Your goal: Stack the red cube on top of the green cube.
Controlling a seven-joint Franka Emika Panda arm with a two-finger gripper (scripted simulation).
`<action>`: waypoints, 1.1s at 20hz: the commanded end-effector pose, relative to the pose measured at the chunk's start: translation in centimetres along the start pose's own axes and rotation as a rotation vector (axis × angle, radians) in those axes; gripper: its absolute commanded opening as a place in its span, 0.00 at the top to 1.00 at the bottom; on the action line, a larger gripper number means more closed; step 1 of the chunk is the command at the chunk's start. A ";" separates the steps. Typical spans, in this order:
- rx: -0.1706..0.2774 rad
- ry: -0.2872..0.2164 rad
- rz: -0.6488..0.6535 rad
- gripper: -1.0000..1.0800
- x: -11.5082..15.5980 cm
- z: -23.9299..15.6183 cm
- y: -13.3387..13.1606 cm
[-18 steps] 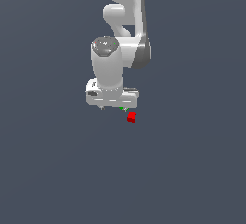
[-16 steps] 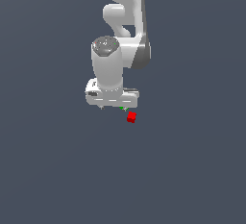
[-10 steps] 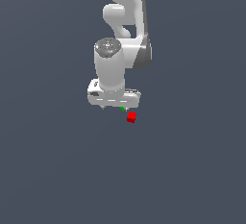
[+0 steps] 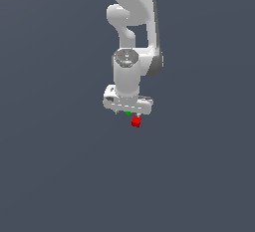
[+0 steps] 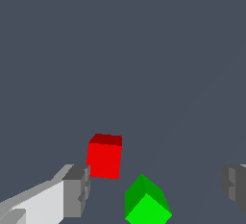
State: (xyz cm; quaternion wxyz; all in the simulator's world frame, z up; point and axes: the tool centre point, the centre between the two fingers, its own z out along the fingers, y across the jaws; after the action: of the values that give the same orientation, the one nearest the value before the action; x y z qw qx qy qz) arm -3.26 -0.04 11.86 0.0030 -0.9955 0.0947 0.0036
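The red cube (image 4: 136,122) lies on the dark grey floor, just beyond the white hand at the exterior view's right. The green cube (image 4: 128,113) sits close beside it, mostly hidden under the hand. My gripper (image 4: 129,111) hangs low over the green cube. In the wrist view the gripper (image 5: 154,189) is open and empty. The green cube (image 5: 146,204) lies between the two grey fingers, nearer one fingertip (image 5: 76,192). The red cube (image 5: 104,158) stands just past that fingertip, apart from the green cube.
Plain dark grey floor (image 4: 199,176) all around the two cubes. The white arm (image 4: 134,32) rises behind the hand.
The hand has shifted toward the exterior view's right and slightly down, now over the green cube. Both cubes stay where they were.
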 end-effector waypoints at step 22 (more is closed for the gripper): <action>-0.005 0.008 0.101 0.04 -2.6 5.0 -4.4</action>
State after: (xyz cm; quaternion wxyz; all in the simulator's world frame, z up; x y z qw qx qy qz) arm -4.97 4.76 6.96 0.0000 -0.9894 0.1449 -0.0001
